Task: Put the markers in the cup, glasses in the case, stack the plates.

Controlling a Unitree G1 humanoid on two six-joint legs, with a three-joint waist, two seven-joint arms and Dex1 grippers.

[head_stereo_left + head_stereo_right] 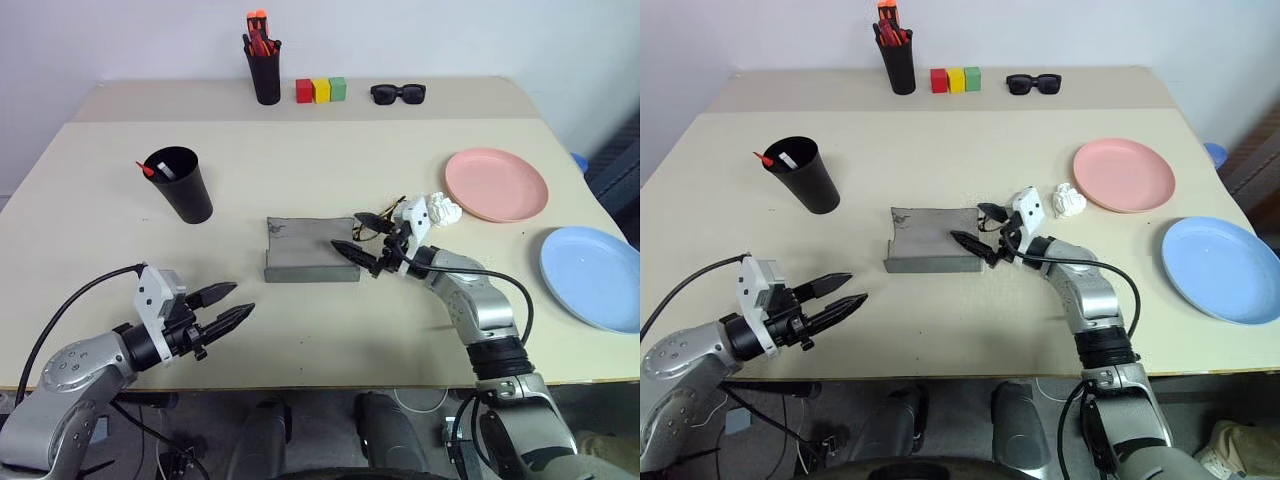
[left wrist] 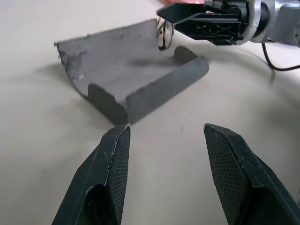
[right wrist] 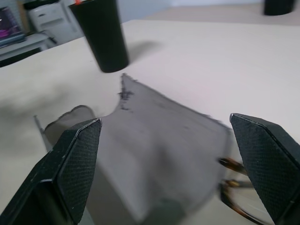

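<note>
Two of your three jobs look unfinished, by my reading. Both markers [image 1: 155, 171] already stand in the cup [image 1: 182, 184], a red tip and a white body showing above its rim, so that part seems done. The glasses [image 1: 375, 222] lie on the table [image 1: 300, 160] just beside the open case's [image 1: 310, 249] right end, not yet in it. The pink plate [image 1: 496, 184] and blue plate [image 1: 593, 277] sit apart on the right, unstacked.

Your right gripper [image 1: 358, 243] hovers at the case's right end with its fingers spread wide and nothing between them; the glasses sit just behind it. Your left gripper [image 1: 224, 306] waits near the table's front edge, short of the case, fingers parted and empty.

The head views give you the whole layout, plates and cup included. The left wrist view adds the case's curved grey lining and the glasses' frame peeking past its far end. The right wrist view shows a brown frame at the case's corner
</note>
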